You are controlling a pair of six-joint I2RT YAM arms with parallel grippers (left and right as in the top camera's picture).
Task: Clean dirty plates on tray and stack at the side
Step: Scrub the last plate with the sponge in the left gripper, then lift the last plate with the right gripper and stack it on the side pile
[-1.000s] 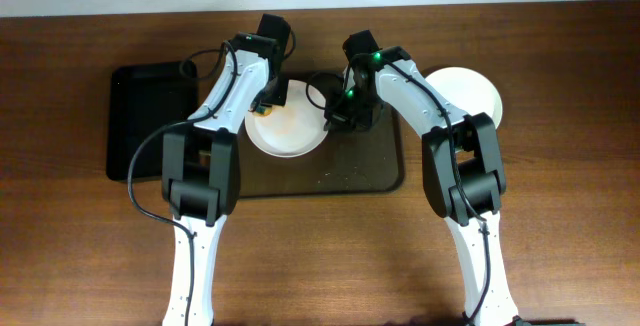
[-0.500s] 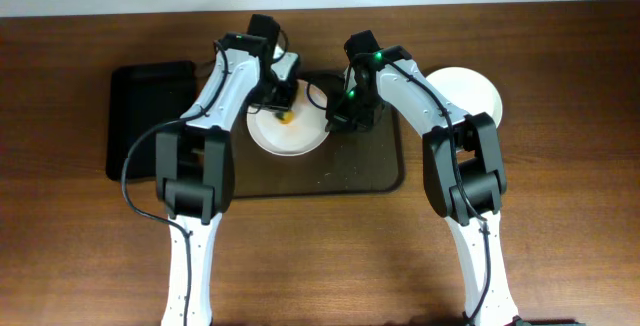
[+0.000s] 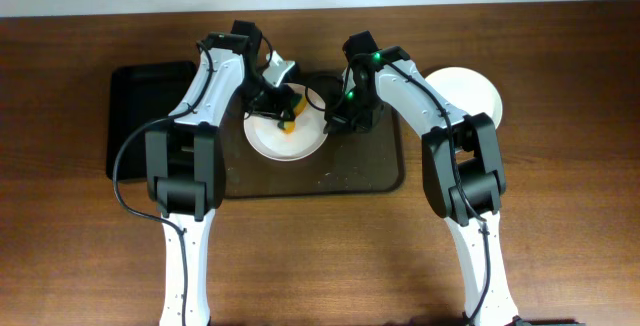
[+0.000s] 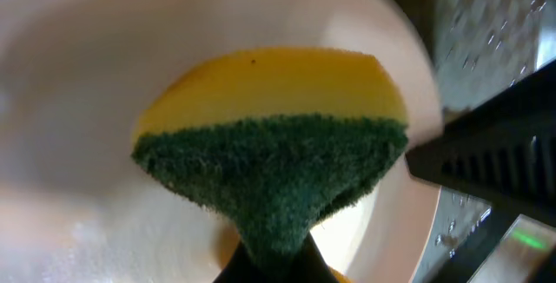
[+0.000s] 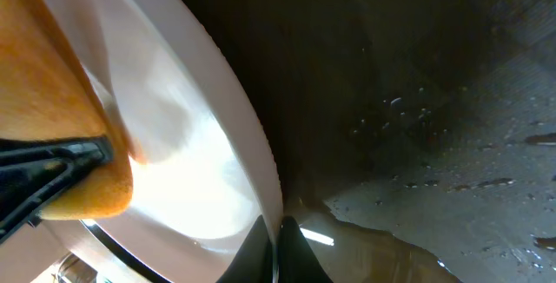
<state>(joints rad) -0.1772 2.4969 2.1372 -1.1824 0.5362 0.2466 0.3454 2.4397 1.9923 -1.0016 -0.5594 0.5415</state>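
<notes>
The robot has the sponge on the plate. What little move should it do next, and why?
Probably slide the sponge across the plate in a wiping stroke. The left gripper pinches the sponge right against the plate, and the right gripper clamps the plate's rim, steadying it on the tray. Everything looks set for scrubbing.

The sponge [image 4: 269, 118] is yellow with a dark green face, the plate [image 3: 273, 145] white, the tray [image 3: 370, 168] dark brown, the table [image 3: 320, 256] wood-grained.
</notes>
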